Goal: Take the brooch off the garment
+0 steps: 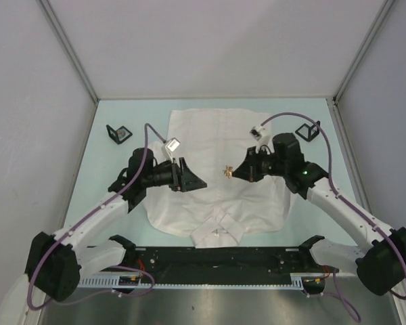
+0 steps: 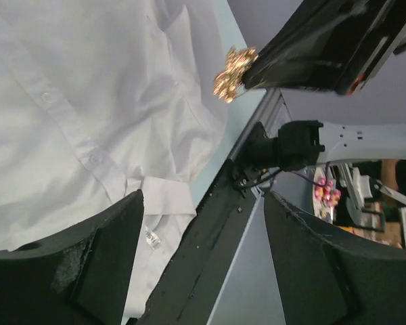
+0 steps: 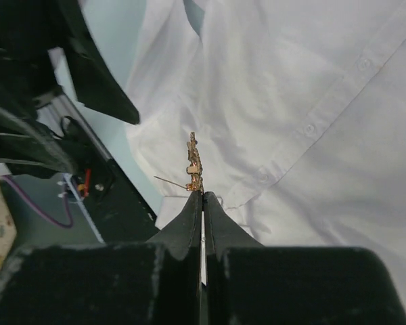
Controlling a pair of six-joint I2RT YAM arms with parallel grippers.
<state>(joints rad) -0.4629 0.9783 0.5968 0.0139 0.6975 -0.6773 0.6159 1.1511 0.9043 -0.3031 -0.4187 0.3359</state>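
Observation:
The white shirt [image 1: 216, 169] lies flat on the table, collar towards the arms. My right gripper [image 1: 234, 172] is shut on the gold brooch [image 1: 227, 170] and holds it above the shirt's middle. In the right wrist view the brooch [image 3: 193, 164] sticks out edge-on from the pinched fingertips [image 3: 189, 206], its pin pointing left, clear of the fabric [image 3: 311, 101]. In the left wrist view the brooch [image 2: 233, 73] hangs at the right gripper's tip above the shirt [image 2: 88, 101]. My left gripper [image 1: 197, 183] is open and empty over the shirt's left side, its fingers [image 2: 105, 261] spread wide.
Two small black stands sit at the back, one on the left [image 1: 119, 133] and one on the right [image 1: 307, 131]. The black base rail [image 1: 216, 257] runs along the near edge. Grey walls enclose the table.

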